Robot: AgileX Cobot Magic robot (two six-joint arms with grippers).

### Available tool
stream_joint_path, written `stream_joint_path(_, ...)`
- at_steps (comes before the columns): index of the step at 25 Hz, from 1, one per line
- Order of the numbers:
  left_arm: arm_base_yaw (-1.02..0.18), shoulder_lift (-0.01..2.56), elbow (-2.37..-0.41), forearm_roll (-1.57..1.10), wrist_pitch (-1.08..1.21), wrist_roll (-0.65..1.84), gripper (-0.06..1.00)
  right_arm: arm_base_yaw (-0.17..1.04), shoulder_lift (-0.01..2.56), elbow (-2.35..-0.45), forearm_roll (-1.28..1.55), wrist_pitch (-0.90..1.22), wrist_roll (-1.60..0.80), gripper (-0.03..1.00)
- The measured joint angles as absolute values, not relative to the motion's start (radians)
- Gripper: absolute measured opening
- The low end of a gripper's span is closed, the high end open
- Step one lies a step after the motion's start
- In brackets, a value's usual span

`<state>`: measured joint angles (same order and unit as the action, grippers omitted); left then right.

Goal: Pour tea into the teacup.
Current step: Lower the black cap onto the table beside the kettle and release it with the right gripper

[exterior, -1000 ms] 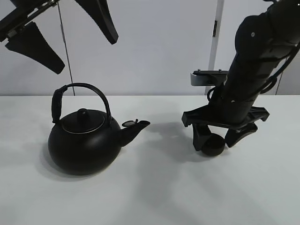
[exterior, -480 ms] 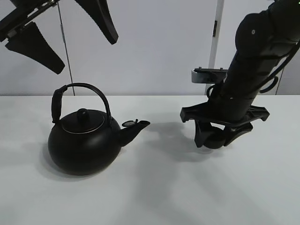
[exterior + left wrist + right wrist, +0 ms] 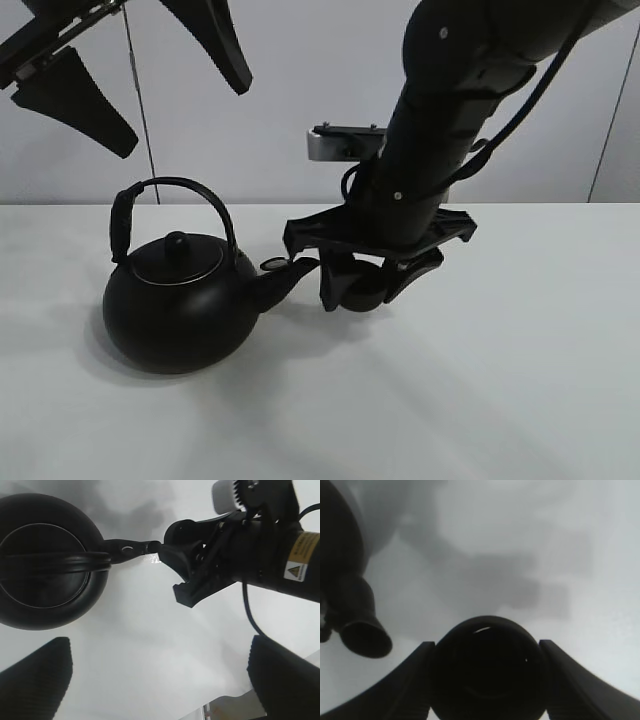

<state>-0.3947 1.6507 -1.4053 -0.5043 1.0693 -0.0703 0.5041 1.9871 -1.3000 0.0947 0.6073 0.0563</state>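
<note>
Black matte teacup (image 3: 487,670) sits clamped between the closed fingers (image 3: 405,680) of the right gripper (image 3: 368,290), with the teapot's spout (image 3: 292,272) just beside them. It is held clear of the table (image 3: 480,400). The left gripper (image 3: 180,115) hangs with fingers spread wide, holding nothing. The teapot (image 3: 175,310) stands below them, upright and untouched. The cup is gripped; grasping the pot and pouring remain.

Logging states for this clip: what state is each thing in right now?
teapot: upright on the table, lid on, untouched.
teacup: upright, gripped by the right claw, beside the teapot's spout.
right claw: shut on the teacup.
left claw: open, empty, raised above the teapot.
</note>
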Motion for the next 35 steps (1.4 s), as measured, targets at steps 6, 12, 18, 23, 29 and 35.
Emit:
stream_joint_path(6, -0.395, 1.651, -1.405, -0.504, 1.069, -0.070, 0.69, 0.561, 2.071, -1.354, 0.095, 0.627, 0.055, 0.40)
stream_joint_path(12, -0.395, 1.651, -1.405, -0.504, 1.069, -0.070, 0.69, 0.562, 2.111, -1.364, 0.087, 0.651, 0.055, 0.40)
stream_joint_path(18, -0.395, 1.651, -1.405, -0.504, 1.069, -0.070, 0.69, 0.562, 2.111, -1.365, 0.048, 0.655, 0.057, 0.40)
stream_joint_path(23, -0.395, 1.651, -1.405, -0.504, 1.069, -0.070, 0.69, 0.562, 2.111, -1.367, 0.038, 0.660, 0.059, 0.45)
stream_joint_path(29, -0.395, 1.651, -1.405, -0.504, 1.069, -0.070, 0.69, 0.562, 2.111, -1.367, 0.037, 0.666, 0.059, 0.51)
stream_joint_path(35, -0.395, 1.651, -1.405, -0.504, 1.069, -0.070, 0.69, 0.560, 2.078, -1.368, 0.037, 0.703, 0.080, 0.63)
